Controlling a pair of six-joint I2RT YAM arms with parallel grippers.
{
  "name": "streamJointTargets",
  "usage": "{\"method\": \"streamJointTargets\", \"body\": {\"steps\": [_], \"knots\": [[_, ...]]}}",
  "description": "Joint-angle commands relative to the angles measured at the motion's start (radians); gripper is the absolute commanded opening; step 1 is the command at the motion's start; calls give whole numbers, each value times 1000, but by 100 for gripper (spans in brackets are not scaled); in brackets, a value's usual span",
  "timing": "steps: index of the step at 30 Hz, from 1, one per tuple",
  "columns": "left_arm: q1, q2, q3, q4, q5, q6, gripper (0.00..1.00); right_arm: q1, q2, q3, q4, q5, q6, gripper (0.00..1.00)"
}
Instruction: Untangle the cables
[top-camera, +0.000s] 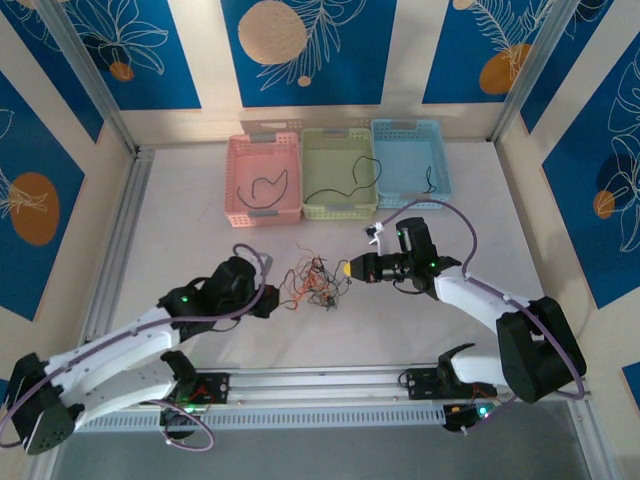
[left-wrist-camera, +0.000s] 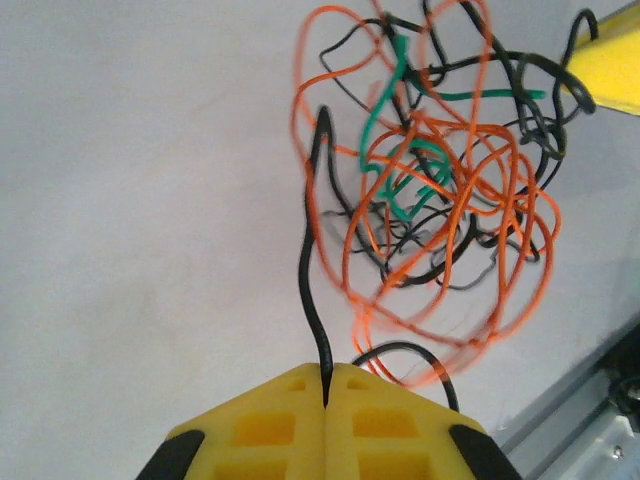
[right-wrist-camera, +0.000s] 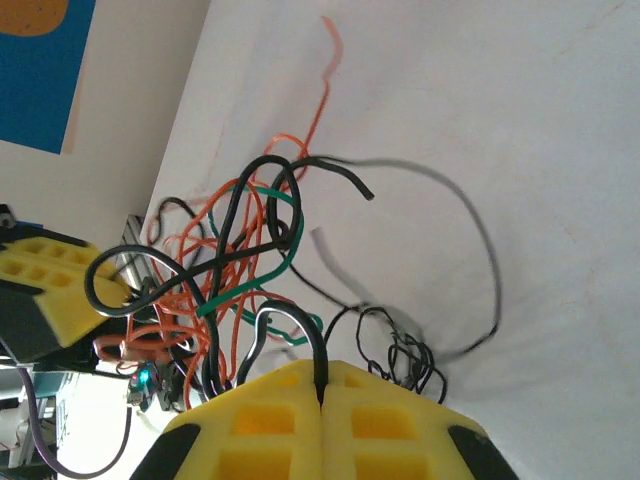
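White table, green basket at its back. Left gripper, near-left of the basket: jaws fully closed, pinching a black strand. Right gripper, just in front of the basket: also closed, clamping another strand. Cables: tangled clump in front of the basket, between both grippers.

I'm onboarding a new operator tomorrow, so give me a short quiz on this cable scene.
1. True or false: the left claw is shut on a black cable.
2. Which colour is missing from the tangled clump? A orange, B green, C blue.
3. Fill in: the right claw pinches a ___ cable.
Key: 1 true; 2 C; 3 black.
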Motion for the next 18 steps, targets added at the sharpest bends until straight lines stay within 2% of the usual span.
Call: {"method": "streamJointTargets", "body": {"steps": [1, 4, 9, 18], "knots": [[22, -82, 89, -277, -150, 12, 0, -26, 10, -19, 14, 4, 23, 0], [27, -117, 156, -369, -218, 24, 0, -43, 12, -27, 21, 4, 40, 0], [30, -107, 238, -426, -261, 43, 0, -67, 11, -41, 38, 3, 67, 0], [33, -110, 427, -613, -468, 122, 0, -84, 23, -46, 47, 2, 82, 0]]}}
